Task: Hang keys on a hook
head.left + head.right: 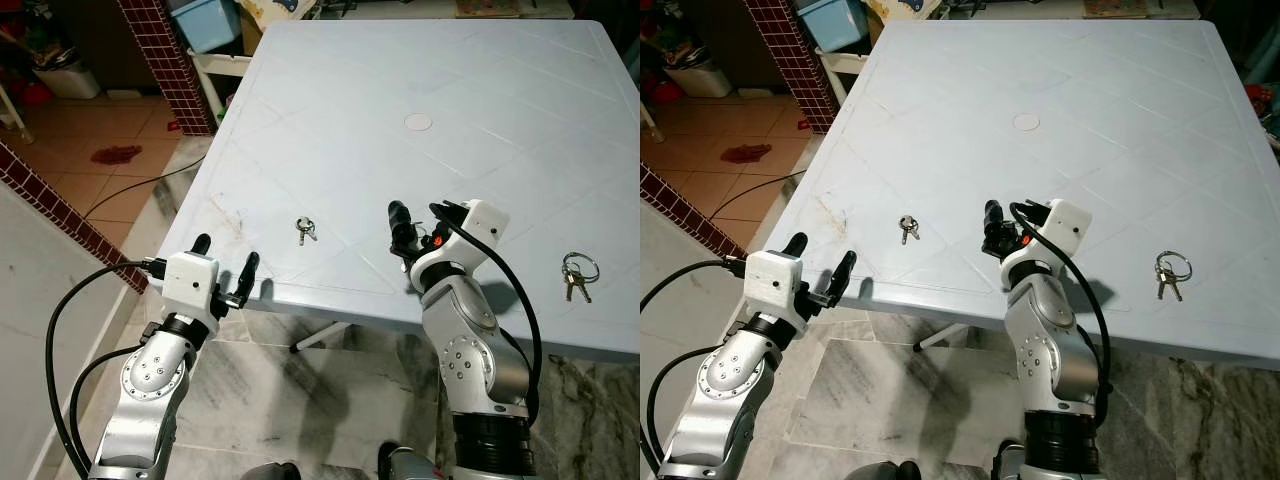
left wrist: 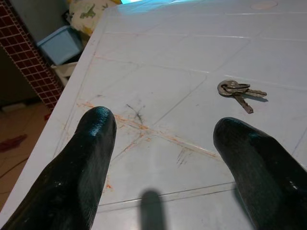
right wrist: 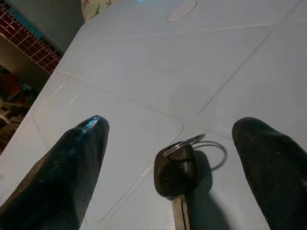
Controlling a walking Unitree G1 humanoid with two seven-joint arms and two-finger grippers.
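Observation:
A pale plastic table (image 1: 420, 70) carries three sets of keys. A small silver bunch (image 1: 305, 229) lies near the front edge, and the left wrist view has the same bunch (image 2: 235, 90) beyond my fingers. My left gripper (image 1: 225, 270) is open at the table's front left edge, short of that bunch. A black-headed key on a ring (image 3: 175, 172) lies on the table between the spread fingers of my open right gripper (image 1: 425, 225). A third bunch on a ring (image 1: 578, 272) rests at the front right.
A round cap (image 1: 418, 122) sits in the table's middle. Left of the table stand a brick pillar (image 1: 165, 60), a blue bin (image 1: 205, 20) and a white bin (image 1: 65, 75). A black cable (image 1: 140, 185) runs over the tiled floor.

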